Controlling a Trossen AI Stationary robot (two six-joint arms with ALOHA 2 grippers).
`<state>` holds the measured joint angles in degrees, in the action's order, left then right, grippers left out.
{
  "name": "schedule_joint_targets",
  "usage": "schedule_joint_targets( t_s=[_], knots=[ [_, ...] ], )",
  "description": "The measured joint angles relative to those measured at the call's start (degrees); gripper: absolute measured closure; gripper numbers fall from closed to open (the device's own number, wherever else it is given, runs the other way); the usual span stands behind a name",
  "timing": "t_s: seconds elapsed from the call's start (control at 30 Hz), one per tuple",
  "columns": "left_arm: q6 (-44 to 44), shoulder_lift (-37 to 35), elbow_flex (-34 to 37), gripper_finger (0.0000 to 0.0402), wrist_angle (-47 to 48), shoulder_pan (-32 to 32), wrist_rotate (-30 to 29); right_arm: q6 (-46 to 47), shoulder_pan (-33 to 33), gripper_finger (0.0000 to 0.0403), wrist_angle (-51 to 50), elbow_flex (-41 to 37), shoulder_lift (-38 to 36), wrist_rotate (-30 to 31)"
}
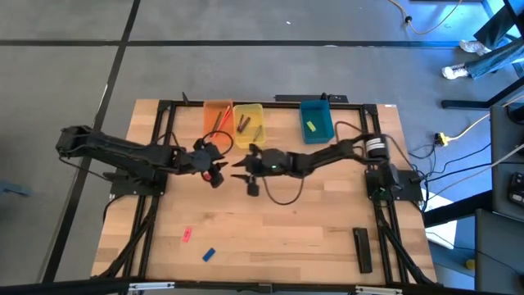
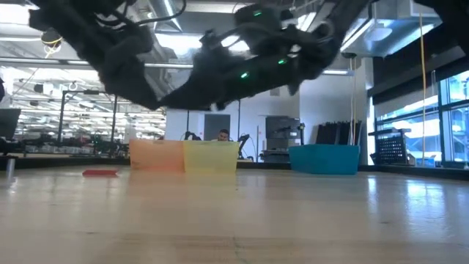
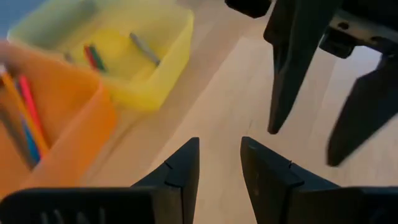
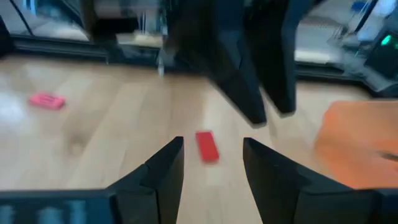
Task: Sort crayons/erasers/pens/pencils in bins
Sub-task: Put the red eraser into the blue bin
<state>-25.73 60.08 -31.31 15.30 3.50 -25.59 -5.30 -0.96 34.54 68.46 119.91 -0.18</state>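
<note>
Three bins stand at the table's far edge: orange (image 1: 217, 115) with pencils, yellow (image 1: 248, 123) with crayons, and teal (image 1: 316, 120) with a yellow eraser (image 1: 309, 125). A red eraser (image 4: 207, 146) lies flat on the table mid-way, just ahead of my right gripper (image 4: 211, 163) and under my left gripper (image 1: 217, 170). Both grippers face each other over the table's middle, open with nothing between their fingers. My left gripper (image 3: 219, 165) hovers over bare wood. A pink eraser (image 1: 187, 235) and a blue eraser (image 1: 209, 255) lie near the front left.
A long black bar (image 1: 362, 248) lies near the table's front right. A cable hangs in a loop from the right arm (image 1: 282, 197). The two grippers stand close together, tips almost meeting. The low view shows the red eraser (image 2: 100, 173) left of the bins.
</note>
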Motion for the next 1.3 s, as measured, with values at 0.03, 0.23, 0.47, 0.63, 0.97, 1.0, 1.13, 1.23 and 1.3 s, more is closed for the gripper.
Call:
schedule_joint_targets(
  t_s=[0.03,0.23,0.47,0.63,0.97,1.0,1.13,1.23,1.3],
  knots=[
    [-0.78,-0.34,0.34,0.0292,0.99,0.58,-0.27,0.08,-0.03,0.0236,-2.2,2.12,1.56,-0.33],
    [-6.23,-1.26,0.55,0.0292,7.01,2.89,-2.06,0.12,-0.64,0.0219,-14.42,17.5,11.58,-3.36],
    [-10.05,-2.06,0.5,0.0292,8.55,5.78,-5.49,-0.47,-1.47,0.0155,-25.44,34.89,22.37,-5.57],
    [-13.67,-2.91,0.81,0.0292,13.13,8.5,-10.61,0.12,-2.37,0.0158,-26.31,42.4,28.05,-6.02],
    [-22.0,-4.03,0.42,0.0292,19.88,11.75,-17.03,0.73,-4.54,0.0223,-30.16,43.89,30.1,-8.85],
    [-21.99,-4.03,0.42,0.0292,19.98,11.76,-17.54,0.78,-4.81,0.0233,-30.43,43.92,30.15,-9.46],
    [-22.01,-4.03,0.42,0.0292,20.18,11.72,-18.09,0.7,-5.3,0.0284,-31.79,44.08,30.58,-9.6],
    [-21.99,-4.03,0.42,0.0292,20.21,11.72,-18.96,0.45,-5.36,0.0332,-32.42,44.05,30.54,-9.71],
    [-22.04,-4.02,0.42,0.0292,20.16,11.66,-19.48,0.34,-5.36,0.0358,-32.5,44.01,30.51,-10.34]
  ],
)
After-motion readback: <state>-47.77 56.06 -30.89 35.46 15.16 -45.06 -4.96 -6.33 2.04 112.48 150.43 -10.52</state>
